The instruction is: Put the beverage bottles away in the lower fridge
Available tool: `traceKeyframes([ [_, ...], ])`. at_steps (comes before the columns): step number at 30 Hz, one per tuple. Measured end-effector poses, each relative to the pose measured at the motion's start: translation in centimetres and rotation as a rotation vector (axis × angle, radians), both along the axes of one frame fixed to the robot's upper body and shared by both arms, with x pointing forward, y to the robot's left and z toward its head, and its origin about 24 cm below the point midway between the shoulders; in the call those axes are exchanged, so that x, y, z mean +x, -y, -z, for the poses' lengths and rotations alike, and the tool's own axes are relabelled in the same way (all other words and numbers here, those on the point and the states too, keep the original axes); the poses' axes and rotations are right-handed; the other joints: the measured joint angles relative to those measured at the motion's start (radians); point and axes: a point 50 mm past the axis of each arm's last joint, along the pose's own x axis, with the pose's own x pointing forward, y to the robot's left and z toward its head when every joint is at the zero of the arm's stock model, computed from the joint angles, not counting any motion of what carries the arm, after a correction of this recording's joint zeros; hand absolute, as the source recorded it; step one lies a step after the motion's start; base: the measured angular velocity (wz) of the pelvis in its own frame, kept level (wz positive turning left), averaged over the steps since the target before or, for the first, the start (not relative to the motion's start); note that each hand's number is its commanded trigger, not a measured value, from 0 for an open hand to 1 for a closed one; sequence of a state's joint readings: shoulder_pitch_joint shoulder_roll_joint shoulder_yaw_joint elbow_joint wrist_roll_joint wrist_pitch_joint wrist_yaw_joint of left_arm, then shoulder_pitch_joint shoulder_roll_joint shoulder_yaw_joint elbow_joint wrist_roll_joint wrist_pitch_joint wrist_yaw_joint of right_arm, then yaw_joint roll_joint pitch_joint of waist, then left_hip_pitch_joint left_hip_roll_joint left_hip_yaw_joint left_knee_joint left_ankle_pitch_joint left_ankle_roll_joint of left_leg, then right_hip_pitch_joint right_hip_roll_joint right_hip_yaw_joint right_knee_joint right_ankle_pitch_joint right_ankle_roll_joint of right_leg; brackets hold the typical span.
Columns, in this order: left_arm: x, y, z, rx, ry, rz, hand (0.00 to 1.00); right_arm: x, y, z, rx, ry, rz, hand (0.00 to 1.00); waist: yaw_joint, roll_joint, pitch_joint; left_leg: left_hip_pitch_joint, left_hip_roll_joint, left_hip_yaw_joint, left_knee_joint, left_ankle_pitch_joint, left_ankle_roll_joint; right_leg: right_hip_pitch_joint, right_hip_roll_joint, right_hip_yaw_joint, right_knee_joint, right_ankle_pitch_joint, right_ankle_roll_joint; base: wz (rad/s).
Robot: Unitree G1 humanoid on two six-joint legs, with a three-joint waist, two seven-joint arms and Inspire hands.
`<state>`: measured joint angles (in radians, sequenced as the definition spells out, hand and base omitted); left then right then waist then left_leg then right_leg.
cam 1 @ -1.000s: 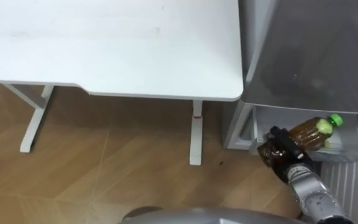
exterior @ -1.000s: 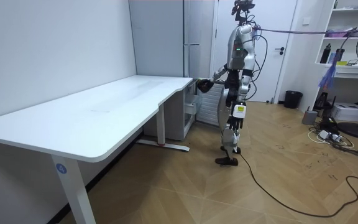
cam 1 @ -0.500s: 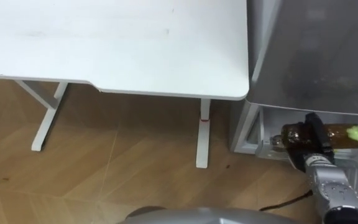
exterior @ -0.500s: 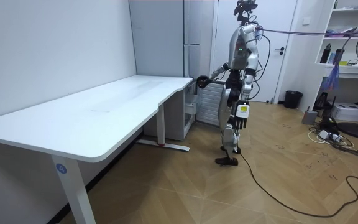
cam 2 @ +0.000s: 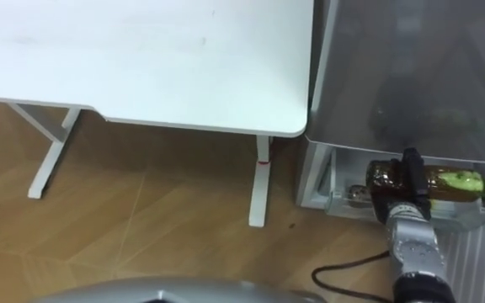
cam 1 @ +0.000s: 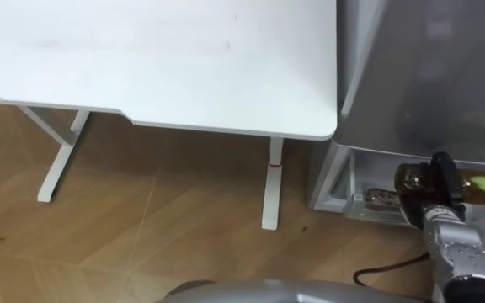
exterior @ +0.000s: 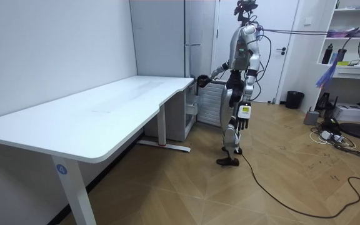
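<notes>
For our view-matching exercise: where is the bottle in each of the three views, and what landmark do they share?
Left eye view: lower right, bottle sideways in the right hand, at the fridge.
Right eye view: bottle lower right too.
Room view: upper middle, too small to tell from the hand.
Landmark: the table corner beside the fridge.

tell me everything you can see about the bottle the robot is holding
The bottle is clear plastic, by the look of it, filled with brown drink, with a yellow-green label round its body and a green cap. It lies roughly level, cap toward the robot's right. The right hand has its dark fingers curled round the end away from the cap. The bottle hangs at the open lower compartment of the grey fridge; whether it rests on anything there cannot be told.
</notes>
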<state>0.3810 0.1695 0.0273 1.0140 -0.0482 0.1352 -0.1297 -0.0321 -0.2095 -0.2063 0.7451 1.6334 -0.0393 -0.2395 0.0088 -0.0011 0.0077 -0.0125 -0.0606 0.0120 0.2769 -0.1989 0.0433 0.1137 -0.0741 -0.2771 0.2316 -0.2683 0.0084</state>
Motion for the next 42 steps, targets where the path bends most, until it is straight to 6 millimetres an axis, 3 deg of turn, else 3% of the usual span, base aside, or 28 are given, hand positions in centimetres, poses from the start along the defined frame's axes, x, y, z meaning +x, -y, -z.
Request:
traceKeyframes([
  [5, 3.7, -0.7, 0.1, 0.017, 0.074, 0.031, 0.0, 2.7, 0.4, -0.6, 0.019, 0.015, 0.013, 1.0, 0.001, 0.008, -0.0003, -0.128, 0.002, 0.002, 0.036, 0.01, 0.006, -0.15, -0.008, 0.01, 0.085, 0.001, -0.005, -0.05],
  [7, 5.3, -0.6, 0.1, 0.017, 0.108, 0.044, 0.0, 4.0, 0.9, -1.2, 0.019, 0.018, 0.03, 1.0, 0.007, 0.018, 0.0049, -0.189, 0.006, 0.009, 0.06, 0.015, 0.012, -0.212, -0.015, 0.015, 0.126, 0.0, -0.006, -0.07],
  [8, 6.3, -0.7, 0.1, 0.019, 0.123, 0.054, 0.0, 4.8, 1.1, -1.6, 0.022, 0.021, 0.039, 1.0, 0.016, 0.021, 0.014, -0.219, 0.007, 0.018, 0.07, 0.019, 0.015, -0.253, -0.019, 0.026, 0.151, 0.0, -0.006, -0.15],
  [9, 7.0, -0.9, 0.1, 0.025, 0.127, 0.058, 0.0, 5.2, 1.1, -1.7, 0.032, 0.019, 0.05, 1.0, 0.027, 0.017, 0.0162, -0.244, 0.007, 0.026, 0.071, 0.027, 0.017, -0.29, -0.024, 0.029, 0.171, 0.0, -0.006, -0.12],
  [15, 8.2, -1.3, 0.0, 0.042, 0.124, 0.097, 0.0, 6.5, 0.7, -2.1, 0.031, 0.028, 0.025, 1.0, 0.044, 0.02, 0.0201, -0.394, 0.01, 0.024, 0.139, 0.031, 0.02, -0.437, -0.029, 0.031, 0.241, 0.0, -0.013, 0.01],
  [18, 9.2, -0.9, 0.1, 0.038, 0.135, 0.132, 0.0, 6.8, 0.9, -2.2, 0.028, 0.014, 0.027, 1.0, 0.075, 0.028, 0.0273, -0.453, 0.013, 0.028, 0.172, 0.031, 0.02, -0.504, -0.029, 0.049, 0.285, -0.004, -0.02, -0.05],
  [20, 10.2, -0.5, 0.1, 0.035, 0.154, 0.138, 0.0, 7.9, 0.6, -3.0, 0.031, 0.041, 0.017, 1.0, 0.085, 0.036, 0.0365, -0.501, 0.013, 0.034, 0.193, 0.031, 0.021, -0.563, -0.032, 0.064, 0.327, -0.01, -0.026, -0.12],
  [25, 11.2, -0.7, -0.1, 0.054, 0.183, 0.114, 0.0, 9.3, 0.4, -4.1, 0.037, 0.061, 0.005, 1.0, 0.104, 0.021, 0.0434, -0.562, 0.011, 0.066, 0.233, 0.03, 0.019, -0.657, -0.058, 0.097, 0.416, -0.045, -0.036, -0.06],
  [32, 11.7, -0.8, -0.2, 0.093, 0.216, 0.143, 0.0, 11.9, 2.1, -7.7, -0.05, 0.13, 0.009, 1.0, 0.103, 0.008, 0.0449, -0.689, 0.012, 0.07, 0.314, 0.03, 0.017, -0.783, -0.078, 0.087, 0.501, -0.061, -0.053, 0.06],
  [38, 12.0, -1.4, -0.5, 0.108, 0.235, 0.099, 0.0, 13.8, 2.8, -11.1, -0.14, 0.161, -0.022, 1.0, 0.101, -0.013, 0.0422, -0.754, 0.012, 0.075, 0.347, 0.03, 0.017, -0.855, -0.082, 0.096, 0.548, -0.069, -0.054, 0.02],
  [42, 12.0, -1.5, -0.5, 0.11, 0.233, 0.101, 0.0, 14.1, 3.0, -11.7, -0.161, 0.135, -0.023, 1.0, 0.102, -0.013, 0.0417, -0.762, 0.015, 0.081, 0.349, 0.03, 0.018, -0.867, -0.081, 0.099, 0.555, -0.068, -0.056, -0.03],
])
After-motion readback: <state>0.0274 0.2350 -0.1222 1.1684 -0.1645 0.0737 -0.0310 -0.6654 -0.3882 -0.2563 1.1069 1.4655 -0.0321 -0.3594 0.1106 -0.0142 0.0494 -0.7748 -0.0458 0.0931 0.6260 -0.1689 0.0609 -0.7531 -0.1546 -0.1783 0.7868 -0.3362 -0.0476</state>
